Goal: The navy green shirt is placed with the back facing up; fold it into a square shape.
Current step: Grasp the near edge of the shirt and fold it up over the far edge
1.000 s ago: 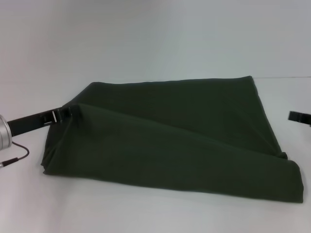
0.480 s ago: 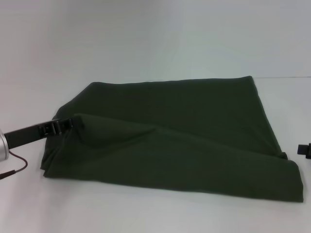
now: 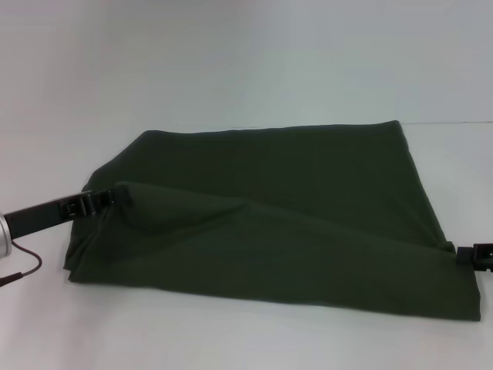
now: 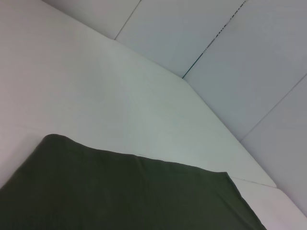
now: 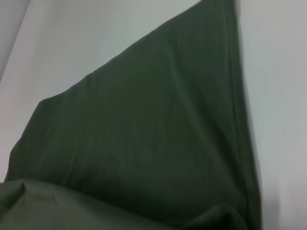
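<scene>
1. The navy green shirt (image 3: pixel 277 208), partly folded, covered the frame's centre on the tabletop (image 3: pixel 231 62).
2. Fabric appeared soft, light and limp; grip edges or corners.
3. Left gripper (image 3: pixel 104 198) at left edge, right gripper (image 3: pixel 471 256) at lower right: jaw state indeterminate.

The navy green shirt (image 3: pixel 293 208) is soft matt cloth on a smooth white table (image 3: pixel 231 339).

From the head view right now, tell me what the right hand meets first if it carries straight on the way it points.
The right hand points inward at the near right corner of the navy green shirt, so it would meet that folded edge first; it may already touch, depth is unclear.
</scene>
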You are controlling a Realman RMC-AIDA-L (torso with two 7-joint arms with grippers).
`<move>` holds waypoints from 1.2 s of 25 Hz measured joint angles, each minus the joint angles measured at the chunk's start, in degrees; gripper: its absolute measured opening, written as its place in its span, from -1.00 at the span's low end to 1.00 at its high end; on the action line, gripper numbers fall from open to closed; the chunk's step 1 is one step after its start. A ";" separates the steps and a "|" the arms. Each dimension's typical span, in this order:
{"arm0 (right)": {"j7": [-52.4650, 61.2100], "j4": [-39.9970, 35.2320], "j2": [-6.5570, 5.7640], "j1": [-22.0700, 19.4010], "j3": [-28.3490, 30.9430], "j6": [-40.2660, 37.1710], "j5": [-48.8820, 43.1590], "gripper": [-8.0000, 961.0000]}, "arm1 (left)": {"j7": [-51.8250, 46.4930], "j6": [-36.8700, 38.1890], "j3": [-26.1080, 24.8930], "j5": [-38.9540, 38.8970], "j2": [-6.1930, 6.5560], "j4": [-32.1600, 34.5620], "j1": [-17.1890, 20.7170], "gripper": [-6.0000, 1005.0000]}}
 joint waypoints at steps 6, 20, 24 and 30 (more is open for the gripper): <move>0.06 0.79 0.13 0.17 0.02 0.09 0.00 -0.13 | 0.00 -0.33 0.06 0.00 0.06 0.04 0.02 -0.99; 0.06 1.18 1.21 1.48 0.06 1.96 0.08 -0.17 | 0.00 -0.54 0.29 0.00 0.06 0.04 -0.10 -0.99; -0.92 1.20 1.38 1.24 0.03 2.17 0.06 -0.18 | 0.00 -0.58 0.28 0.00 0.06 0.04 -0.15 -0.99; -2.58 1.08 1.99 1.05 -0.03 2.83 0.04 -0.60 | 0.00 -0.63 0.28 0.00 0.06 0.04 -0.14 -0.99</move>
